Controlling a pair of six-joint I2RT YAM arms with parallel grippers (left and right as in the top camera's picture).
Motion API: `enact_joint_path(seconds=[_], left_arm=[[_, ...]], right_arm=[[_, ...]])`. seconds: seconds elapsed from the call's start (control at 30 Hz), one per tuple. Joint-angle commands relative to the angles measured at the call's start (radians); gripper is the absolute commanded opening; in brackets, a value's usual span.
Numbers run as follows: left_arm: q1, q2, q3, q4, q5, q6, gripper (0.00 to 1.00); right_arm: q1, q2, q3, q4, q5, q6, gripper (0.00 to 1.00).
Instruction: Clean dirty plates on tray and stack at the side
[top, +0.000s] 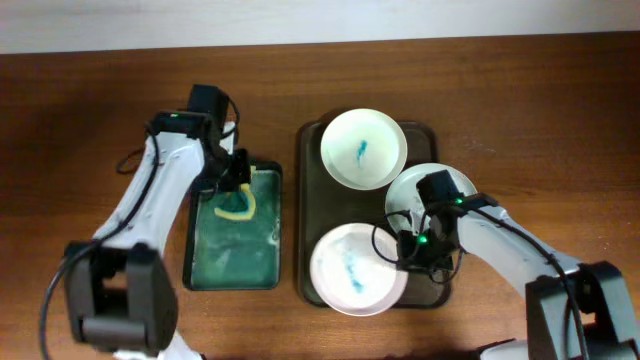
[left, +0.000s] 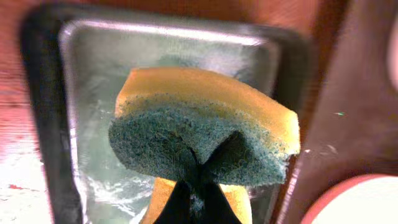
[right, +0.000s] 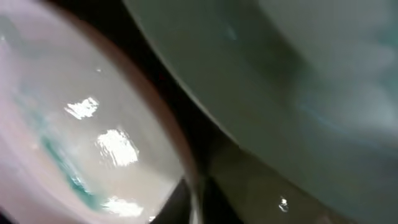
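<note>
On the tray, white plates bear teal smears

Top plate, right plate and bottom plate crowd the tray, nearly touching. Only a narrow tabletop strip separates tray from basin; far left and right lie open.
</note>
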Motion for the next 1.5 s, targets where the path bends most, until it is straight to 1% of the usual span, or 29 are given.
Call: enact_joint_path(seconds=[0.0,0.1,0.2,0.37,0.4,0.43,0.53,0.6,0.67,0.83,0.93,0.97,1.03,1.07,1.13,1.17,1.27,1.37,1.4,1.47], left_arm=[[-0.005,-0.089,0.024,-0.022,0.029,-0.006,0.0],[-0.005,-0.097,0.023,-0.024,0.095,-0.006,0.0],[-0.018,-0.096,0.023,-0.019,0.126,-0.006,0.0],[-0.134,-0.09,0.014,0.042,0.126,-0.007,0.0],[-0.173,-0.079,0.011,0.068,0.124,-0.024,0.0],[-0.212,-0.061,0.002,0.095,0.125,-0.067,0.0],[-0.286,-0.005,-0.006,0.122,0.126,-0.164,0.0],[-0.336,0.053,-0.006,0.132,0.129,-0.263,0.0],[-0.382,0.109,-0.006,0.175,0.175,-0.297,0.0],[-0.459,0.265,-0.006,0.326,0.346,-0.307,0.0],[-0.483,0.352,-0.006,0.38,0.475,-0.306,0.0],[-0.49,0.371,-0.006,0.388,0.501,-0.302,0.0],[-0.5,0.386,-0.006,0.388,0.509,-0.297,0.0],[-0.504,0.385,0.0,0.389,0.525,-0.278,0.0],[-0.509,0.385,0.026,0.378,0.597,-0.202,0.0],[-0.513,0.385,0.039,0.351,0.612,-0.198,0.0],[-0.53,0.385,0.047,0.304,0.608,-0.173,0.0],[-0.536,0.385,0.047,0.259,0.486,-0.167,0.0],[-0.536,0.385,0.047,0.237,0.419,-0.168,0.0],[-0.531,0.385,0.056,0.18,0.315,-0.21,0.0]], right_arm=[[0.01,0.003,0.01,0.048,0.019,0.006,0.04],[0.01,0.003,0.028,0.117,0.098,0.014,0.04],[0.01,0.003,0.029,0.209,0.164,0.085,0.04],[0.011,0.003,0.029,0.248,0.164,0.087,0.04],[0.011,0.003,0.029,0.253,0.164,0.087,0.04],[0.011,0.003,0.029,0.252,0.164,0.087,0.04],[0.011,0.003,0.029,0.25,0.165,0.087,0.04],[0.011,0.003,0.029,0.25,0.165,0.086,0.04],[0.011,0.003,0.029,0.25,0.173,0.084,0.04],[0.011,0.003,0.029,0.247,0.18,0.084,0.04],[0.011,0.003,0.029,0.246,0.183,0.084,0.04],[0.011,0.003,0.029,0.245,0.183,0.084,0.04],[0.011,0.003,0.029,0.245,0.185,0.084,0.04],[0.011,0.003,0.029,0.244,0.188,0.084,0.04],[0.011,0.003,0.029,0.245,0.19,0.084,0.04],[0.011,0.003,0.029,0.245,0.19,0.084,0.04],[0.011,0.003,0.029,0.245,0.191,0.084,0.04],[0.011,0.003,0.029,0.244,0.191,0.084,0.04],[0.011,0.003,0.029,0.244,0.191,0.084,0.04],[0.011,0.003,0.029,0.243,0.191,0.084,0.04]])
